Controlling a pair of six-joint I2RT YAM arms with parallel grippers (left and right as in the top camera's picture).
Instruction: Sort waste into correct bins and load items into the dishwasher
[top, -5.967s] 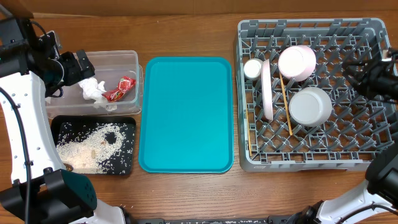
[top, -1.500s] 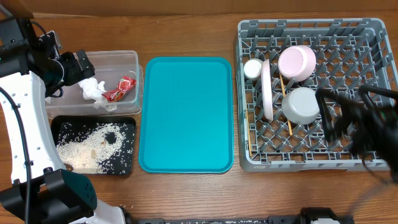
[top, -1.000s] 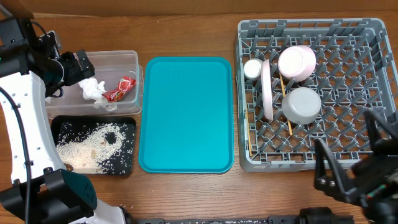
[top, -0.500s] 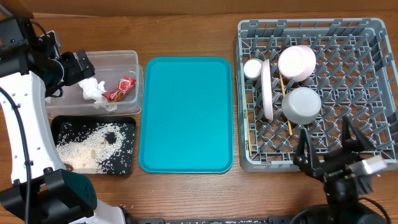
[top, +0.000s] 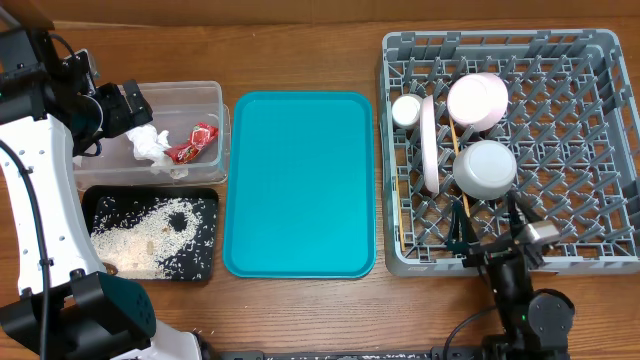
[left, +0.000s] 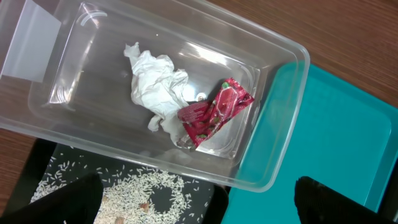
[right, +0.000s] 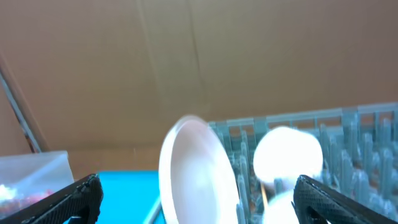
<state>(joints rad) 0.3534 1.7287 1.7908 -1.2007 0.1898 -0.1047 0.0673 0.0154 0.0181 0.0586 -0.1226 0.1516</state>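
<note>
Right arm has moved over the rack toward the near edge of the wooden desk (top: 300, 50). Right gripper (top: 487, 240) now sits at the near rim of the large square grey plastic pegged dish rack (top: 600, 60). Its jaws are spread wide and hold nothing. Left arm unchanged.

- Left gripper (top: 130, 108): over the left end of the clear plastic rectangular tub (top: 222, 120), fingers wide apart, empty.
- Tub, far-left part of desk: holds the crumpled white tissue (top: 148, 147) and the small shiny red snack wrapper (top: 193, 143), touching each other.
- Shallow black rectangular tray (top: 90, 200), near-left corner, just beside the tub: carries the loose whitish rice grains (top: 150, 235) with a few brown scraps.
- Large teal serving tray (top: 300, 180): mid-desk, between bins and rack.
- Rack, right side of desk: the pale pink round plate (top: 430, 145) stands on edge near its left rim. The small cream cup (top: 406, 110) is just left of the plate. The pink bowl (top: 478, 100) and small white bowl (top: 485, 168) sit upside down to its right. Thin wooden chopsticks (top: 459, 150): one lies between plate and bowls.
</note>
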